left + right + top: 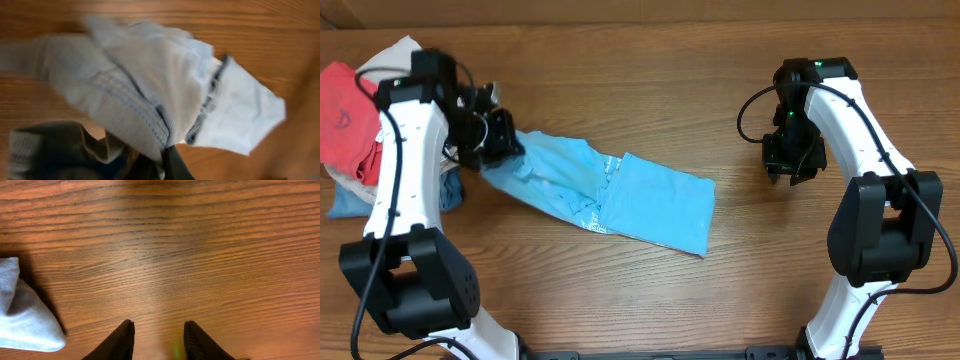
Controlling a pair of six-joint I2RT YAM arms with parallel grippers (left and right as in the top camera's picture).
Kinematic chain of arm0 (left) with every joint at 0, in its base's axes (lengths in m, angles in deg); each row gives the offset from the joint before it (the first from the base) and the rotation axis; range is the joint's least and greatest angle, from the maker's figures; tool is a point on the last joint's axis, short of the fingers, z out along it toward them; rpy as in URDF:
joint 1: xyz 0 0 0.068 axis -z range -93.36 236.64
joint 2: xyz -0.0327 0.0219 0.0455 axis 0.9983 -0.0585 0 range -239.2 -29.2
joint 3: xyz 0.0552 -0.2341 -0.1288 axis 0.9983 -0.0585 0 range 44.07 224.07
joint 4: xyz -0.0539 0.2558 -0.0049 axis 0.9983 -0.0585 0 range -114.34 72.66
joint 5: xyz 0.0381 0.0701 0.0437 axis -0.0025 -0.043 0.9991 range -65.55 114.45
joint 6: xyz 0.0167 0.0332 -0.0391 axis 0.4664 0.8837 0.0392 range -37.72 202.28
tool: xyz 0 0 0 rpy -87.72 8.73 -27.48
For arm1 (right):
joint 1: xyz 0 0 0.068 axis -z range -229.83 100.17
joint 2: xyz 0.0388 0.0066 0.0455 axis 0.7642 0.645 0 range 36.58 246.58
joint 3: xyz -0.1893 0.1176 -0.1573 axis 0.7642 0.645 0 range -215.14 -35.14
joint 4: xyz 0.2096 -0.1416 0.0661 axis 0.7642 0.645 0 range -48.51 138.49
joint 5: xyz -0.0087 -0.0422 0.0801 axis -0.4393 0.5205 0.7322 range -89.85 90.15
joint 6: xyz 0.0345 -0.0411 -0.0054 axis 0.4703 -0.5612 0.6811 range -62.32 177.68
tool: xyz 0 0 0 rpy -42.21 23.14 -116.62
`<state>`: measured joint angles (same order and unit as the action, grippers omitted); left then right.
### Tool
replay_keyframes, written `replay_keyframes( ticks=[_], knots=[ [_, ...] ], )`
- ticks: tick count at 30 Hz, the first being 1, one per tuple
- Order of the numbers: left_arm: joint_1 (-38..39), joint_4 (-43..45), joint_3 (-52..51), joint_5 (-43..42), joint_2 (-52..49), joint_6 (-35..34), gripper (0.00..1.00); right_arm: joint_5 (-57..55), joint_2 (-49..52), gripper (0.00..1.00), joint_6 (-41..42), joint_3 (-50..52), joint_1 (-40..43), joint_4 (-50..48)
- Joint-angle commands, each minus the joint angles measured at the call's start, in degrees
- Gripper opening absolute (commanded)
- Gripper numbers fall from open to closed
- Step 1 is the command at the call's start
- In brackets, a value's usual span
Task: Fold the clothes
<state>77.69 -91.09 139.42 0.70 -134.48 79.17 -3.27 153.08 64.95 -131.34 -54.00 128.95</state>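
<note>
Overhead view: a wooden desk [650, 290] with a robot arm at each side. A light blue T-shirt [650, 200] lies on it as a long, partly folded band. It runs at a slant from the upper left down toward the middle of the desk, with a flat rectangular part at its right end. The left gripper [500, 140] is clamped on the shirt's left end, where the cloth bunches up. Just behind that arm, at the left edge of the desk, sits a pile of clothes [360, 170] with a red garment [340, 105] on top. The right gripper [790, 172] is above bare wood at the right, well apart from the shirt.

Left wrist view: blurred. Pale blue cloth with stitched hems fans outward across the frame. It gathers to a pinched point at the bottom centre, where the dark fingers close on it.

Right wrist view: two dark fingertips stand apart at the bottom edge, with nothing but wood grain between them. A rounded corner of the pale blue shirt shows at the lower left, lying on the desk.
</note>
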Motion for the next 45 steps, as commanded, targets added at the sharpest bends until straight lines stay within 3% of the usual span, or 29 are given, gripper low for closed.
replay_keyframes(
  ticks=[1,14,21,34,45],
  knots=[
    [6.8,-3.3,6.3,-3.3,0.1,1.1,0.06,-0.3,-2.4,0.36,0.2,-0.9,0.2,0.1],
    [35.8,-0.9,3.8,3.4,-0.9,-9.0,0.09,0.1,-2.4,0.36,0.3,-0.9,0.2,1.2],
    [43.8,1.0,3.4,4.9,-5.2,-11.3,0.09,1.0,-2.4,0.36,0.3,-0.9,0.2,1.2],
    [47.1,2.4,3.8,2.9,-10.1,-13.7,0.04,1.2,-2.4,0.36,0.2,-0.9,0.2,1.1],
    [38.2,3.5,12.5,2.8,-5.9,-17.0,0.04,1.8,-2.4,0.36,0.2,-0.9,0.2,0.7]
  ],
)
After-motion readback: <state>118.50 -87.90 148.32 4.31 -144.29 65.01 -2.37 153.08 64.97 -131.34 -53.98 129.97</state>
